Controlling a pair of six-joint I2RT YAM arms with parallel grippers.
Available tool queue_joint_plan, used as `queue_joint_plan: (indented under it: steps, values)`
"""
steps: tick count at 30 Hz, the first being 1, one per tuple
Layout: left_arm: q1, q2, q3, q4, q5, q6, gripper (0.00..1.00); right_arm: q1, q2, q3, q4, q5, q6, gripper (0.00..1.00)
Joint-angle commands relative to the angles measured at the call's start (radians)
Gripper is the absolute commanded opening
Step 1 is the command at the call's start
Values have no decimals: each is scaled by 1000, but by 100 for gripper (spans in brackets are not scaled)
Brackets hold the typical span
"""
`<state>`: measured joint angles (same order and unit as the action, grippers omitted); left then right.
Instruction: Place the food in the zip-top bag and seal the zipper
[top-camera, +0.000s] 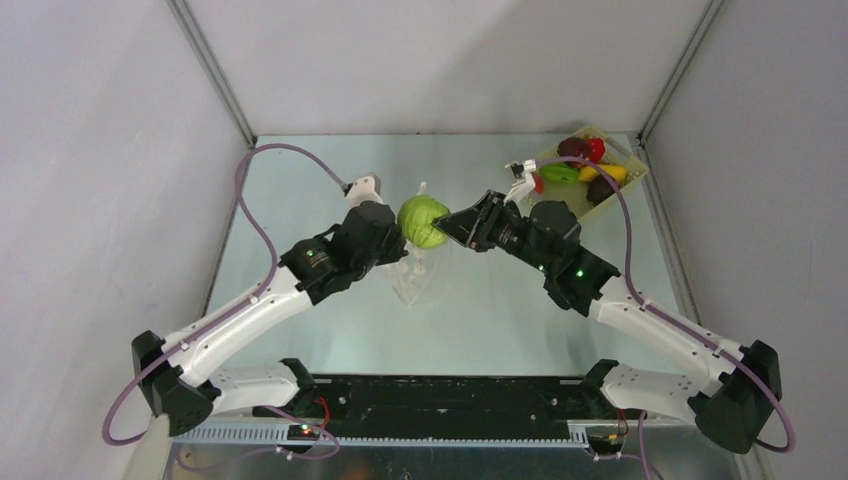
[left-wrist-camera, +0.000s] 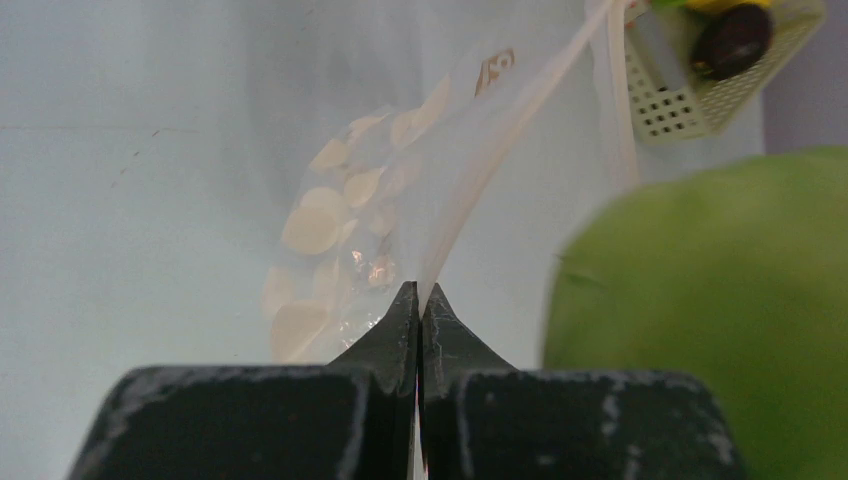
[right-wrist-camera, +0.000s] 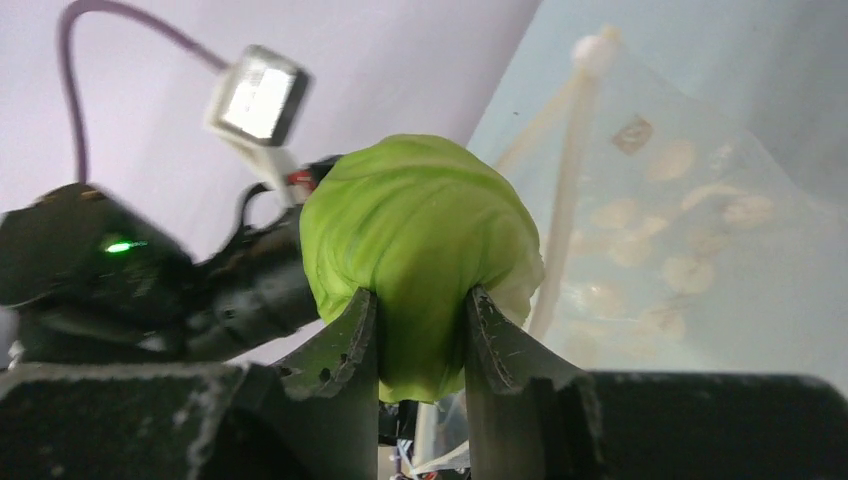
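Observation:
A green round cabbage-like piece of food (top-camera: 423, 221) (right-wrist-camera: 420, 200) sits between the fingers of my right gripper (top-camera: 447, 222) (right-wrist-camera: 421, 296), which press into its lower sides. It hangs over the mouth of the transparent zip-top bag (top-camera: 414, 276) (right-wrist-camera: 690, 230). My left gripper (top-camera: 402, 246) (left-wrist-camera: 420, 292) is shut on the bag's mouth edge, holding up the whitish zipper (left-wrist-camera: 500, 140) (right-wrist-camera: 566, 190). In the left wrist view the green food (left-wrist-camera: 720, 300) looms at the right, beside the bag (left-wrist-camera: 335, 235). More food (top-camera: 580, 160), in maroon, red, yellow and green, lies in the basket.
The pale yellow perforated basket (top-camera: 641, 172) (left-wrist-camera: 690, 105) stands at the far right corner by the wall. Walls close in the table on the left, back and right. My left arm (right-wrist-camera: 120, 270) is just behind the cabbage in the right wrist view.

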<state>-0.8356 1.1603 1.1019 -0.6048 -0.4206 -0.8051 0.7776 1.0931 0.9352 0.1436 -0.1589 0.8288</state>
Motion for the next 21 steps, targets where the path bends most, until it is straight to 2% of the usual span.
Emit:
queue_joint_plan:
  steps: [1, 8, 15, 21]
  values:
    - [-11, -65, -3, 94, 36, -45, 0, 9, 3, -50, 26, 83, 35, 2]
    - [-11, -114, -41, 126, 50, -83, 0, 15, -23, -85, 60, 92, 28, 1]
    - [-10, -132, -50, 140, 66, -76, 0, 22, -41, -79, -59, 154, -57, 3]
    - [-11, -122, -40, 171, 92, -68, 0, 105, -7, 6, -254, 327, -224, 7]
